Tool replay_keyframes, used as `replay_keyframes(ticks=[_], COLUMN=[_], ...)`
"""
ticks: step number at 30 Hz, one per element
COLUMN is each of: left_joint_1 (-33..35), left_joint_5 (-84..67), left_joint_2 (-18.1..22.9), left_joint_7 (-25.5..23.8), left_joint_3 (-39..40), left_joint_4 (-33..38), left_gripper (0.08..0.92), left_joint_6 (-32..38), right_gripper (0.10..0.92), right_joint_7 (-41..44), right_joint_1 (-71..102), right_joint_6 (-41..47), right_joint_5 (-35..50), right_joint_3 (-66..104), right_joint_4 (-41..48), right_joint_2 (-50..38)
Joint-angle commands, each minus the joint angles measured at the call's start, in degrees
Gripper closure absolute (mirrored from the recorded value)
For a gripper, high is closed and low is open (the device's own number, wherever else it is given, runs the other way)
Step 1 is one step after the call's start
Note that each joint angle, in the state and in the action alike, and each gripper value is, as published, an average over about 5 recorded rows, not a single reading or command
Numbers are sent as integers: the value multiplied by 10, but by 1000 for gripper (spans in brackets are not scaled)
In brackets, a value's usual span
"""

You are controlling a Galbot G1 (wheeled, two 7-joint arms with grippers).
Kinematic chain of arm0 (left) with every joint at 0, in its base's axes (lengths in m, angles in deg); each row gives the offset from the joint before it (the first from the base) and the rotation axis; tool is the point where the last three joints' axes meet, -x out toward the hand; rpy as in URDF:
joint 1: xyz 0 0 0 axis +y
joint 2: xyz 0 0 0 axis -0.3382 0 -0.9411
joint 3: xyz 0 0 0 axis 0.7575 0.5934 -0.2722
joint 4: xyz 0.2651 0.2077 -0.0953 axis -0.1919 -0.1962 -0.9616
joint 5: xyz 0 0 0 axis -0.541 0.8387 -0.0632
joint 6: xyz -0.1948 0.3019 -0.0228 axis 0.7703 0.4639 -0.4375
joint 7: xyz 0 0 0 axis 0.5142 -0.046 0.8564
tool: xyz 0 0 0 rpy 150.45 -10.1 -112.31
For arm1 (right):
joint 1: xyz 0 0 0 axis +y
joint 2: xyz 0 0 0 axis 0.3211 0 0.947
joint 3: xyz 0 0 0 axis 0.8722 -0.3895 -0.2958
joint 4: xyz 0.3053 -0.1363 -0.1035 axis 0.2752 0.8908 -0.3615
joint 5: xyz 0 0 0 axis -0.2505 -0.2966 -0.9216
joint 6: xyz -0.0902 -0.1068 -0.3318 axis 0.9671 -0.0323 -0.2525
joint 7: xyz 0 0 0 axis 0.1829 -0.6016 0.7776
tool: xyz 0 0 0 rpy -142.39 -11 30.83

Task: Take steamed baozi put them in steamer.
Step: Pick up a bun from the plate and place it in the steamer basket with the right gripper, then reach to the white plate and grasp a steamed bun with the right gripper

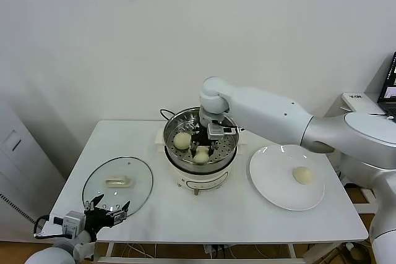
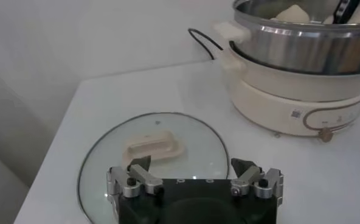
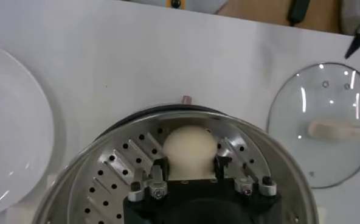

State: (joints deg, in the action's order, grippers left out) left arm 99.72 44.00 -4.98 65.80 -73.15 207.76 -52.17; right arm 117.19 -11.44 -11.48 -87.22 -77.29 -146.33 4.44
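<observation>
A white worktop [image 1: 185, 214] is seen from above. The right gripper [image 3: 191, 167] is lowered inside the steamer [image 1: 201, 153], its fingers [image 3: 159, 168] set on either side of a bun [image 3: 189, 148] that rests on the perforated tray; whether the pads press it cannot be told. Two more buns [image 1: 182, 141] lie on the tray just beside the fingers. A fourth bun [image 1: 303, 175] sits on the white plate [image 1: 272, 183], well apart. The left gripper [image 2: 194, 175] is parked at the worktop's near edge, fingers spread wide and empty, with the glass lid [image 2: 186, 137] just beyond them. A small label on the steamer's base cannot be read.
</observation>
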Motion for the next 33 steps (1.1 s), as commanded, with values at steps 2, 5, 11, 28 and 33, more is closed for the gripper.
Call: replay_keyframes(ticks=[2,5,11,28,33], left_joint_1=[1,2,0,0,1], left_joint_5=[0,0,-1,-12,-14], left_joint_2=[-1,-1,-2,-4,-4], left_joint_7=[0,0,1,2,2], left_joint_3=[-1,-2,-6,-14,-15], left_joint_4=[0,0,2,8,9], left_gripper=[177,177,177,177,177], left_joint_6=[0,1,0,0,1], right_gripper=[409,324,210,203,203], right_joint_7=[-2,-1,0,67,66], right_joint_1=[17,4,-61,-210,-176], right_joint_6=[-28,-27,46,393,402], right_joint_5=[-35,-34,51,352,363], right_joint_3=[18,27,24,-191,-201], right_joint_4=[5,9,52,105,104], right_joint_2=[7,-2,-50,-240,-289])
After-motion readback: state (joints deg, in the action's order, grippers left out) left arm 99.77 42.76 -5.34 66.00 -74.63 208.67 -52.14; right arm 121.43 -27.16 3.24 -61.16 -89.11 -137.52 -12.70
